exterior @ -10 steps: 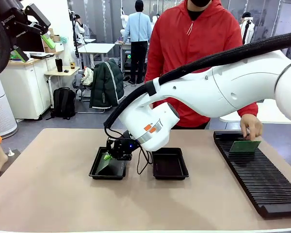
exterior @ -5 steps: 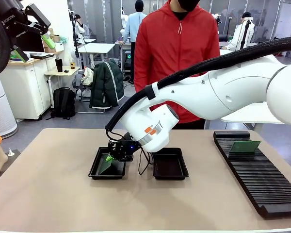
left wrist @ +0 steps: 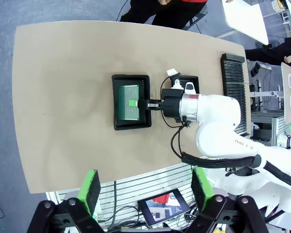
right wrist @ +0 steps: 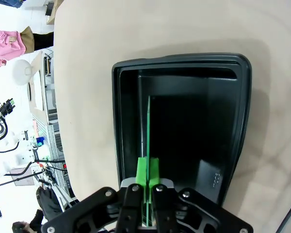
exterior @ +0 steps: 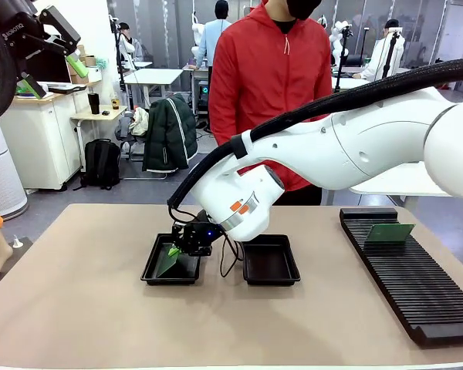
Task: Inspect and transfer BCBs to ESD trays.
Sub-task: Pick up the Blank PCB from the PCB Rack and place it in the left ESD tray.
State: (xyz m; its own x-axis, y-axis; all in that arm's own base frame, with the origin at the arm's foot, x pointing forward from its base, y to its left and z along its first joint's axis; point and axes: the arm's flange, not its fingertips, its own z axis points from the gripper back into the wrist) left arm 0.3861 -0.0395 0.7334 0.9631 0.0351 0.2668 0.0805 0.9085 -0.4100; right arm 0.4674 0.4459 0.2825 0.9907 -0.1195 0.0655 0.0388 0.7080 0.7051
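left gripper high over the near table edge, green pads wide apart. Mid-table: right gripper clamped on a thin flat green board, tilted inside the glossy black flared-rim tray. twin tray just beside it. Table's left side is open. Ribbed black rack along the right edge, second board standing in it. person at the far edge.

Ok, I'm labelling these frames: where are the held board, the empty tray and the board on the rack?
Held board [left wrist: 125, 94]: left wrist view, middle of its green face.
Empty tray [exterior: 272, 260]: front view, bare floor.
Rack board [exterior: 390, 232]: front view, middle of its face.
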